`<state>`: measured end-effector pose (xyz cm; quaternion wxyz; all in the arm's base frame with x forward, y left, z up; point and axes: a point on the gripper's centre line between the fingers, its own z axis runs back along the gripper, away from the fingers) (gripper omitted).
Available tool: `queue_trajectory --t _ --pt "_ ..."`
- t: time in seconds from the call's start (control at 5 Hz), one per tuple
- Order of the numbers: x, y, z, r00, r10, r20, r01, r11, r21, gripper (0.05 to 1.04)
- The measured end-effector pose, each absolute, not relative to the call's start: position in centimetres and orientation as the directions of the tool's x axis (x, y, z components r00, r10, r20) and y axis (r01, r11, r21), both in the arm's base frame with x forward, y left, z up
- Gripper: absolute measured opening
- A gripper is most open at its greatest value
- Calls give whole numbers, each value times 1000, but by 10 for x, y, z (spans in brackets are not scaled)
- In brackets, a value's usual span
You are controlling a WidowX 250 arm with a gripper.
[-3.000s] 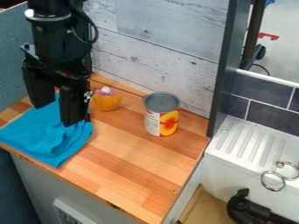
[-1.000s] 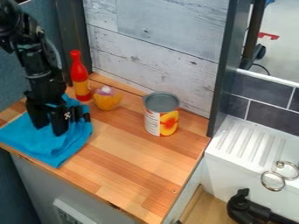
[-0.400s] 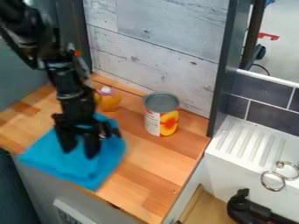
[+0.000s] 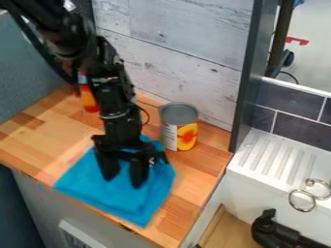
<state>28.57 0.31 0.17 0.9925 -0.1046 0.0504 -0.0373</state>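
Observation:
The black gripper [image 4: 123, 180] is low over the blue cloth [image 4: 119, 198], with its two fingers apart and their tips down at the cloth. The cloth lies spread and slightly rumpled on the wooden counter, stretching around the gripper to the front edge. Behind the gripper and to its right, an upright can [image 4: 179, 127] with a fruit label stands close to the cloth's back right corner.
A red bottle [image 4: 88, 97] stands at the back left, partly behind the arm. The wooden counter [image 4: 38, 133] meets a whitish plank wall behind. To the right are a dark upright post and a white sink [image 4: 275, 160] with metal rings.
The gripper has moved right and toward the front, and the cloth has slid across the counter with it. The arm now covers the spot of the orange object. The can has stayed put.

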Motion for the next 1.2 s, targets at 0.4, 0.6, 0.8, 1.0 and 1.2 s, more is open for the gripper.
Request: queue_trajectory --t 0.4,0.6,0.8,1.0,1.2 --pt "275 -24 9 986 -95 -139 72 984 -164 1000" --pt "281 -18 48 995 -62 -72 54 993 -105 1000" --pt "287 -12 75 998 -60 -15 59 996 -69 1000" --pt "286 8 105 999 -47 -2 47 999 -17 1000" --pt "272 36 134 998 -13 -58 17 998 57 1000"
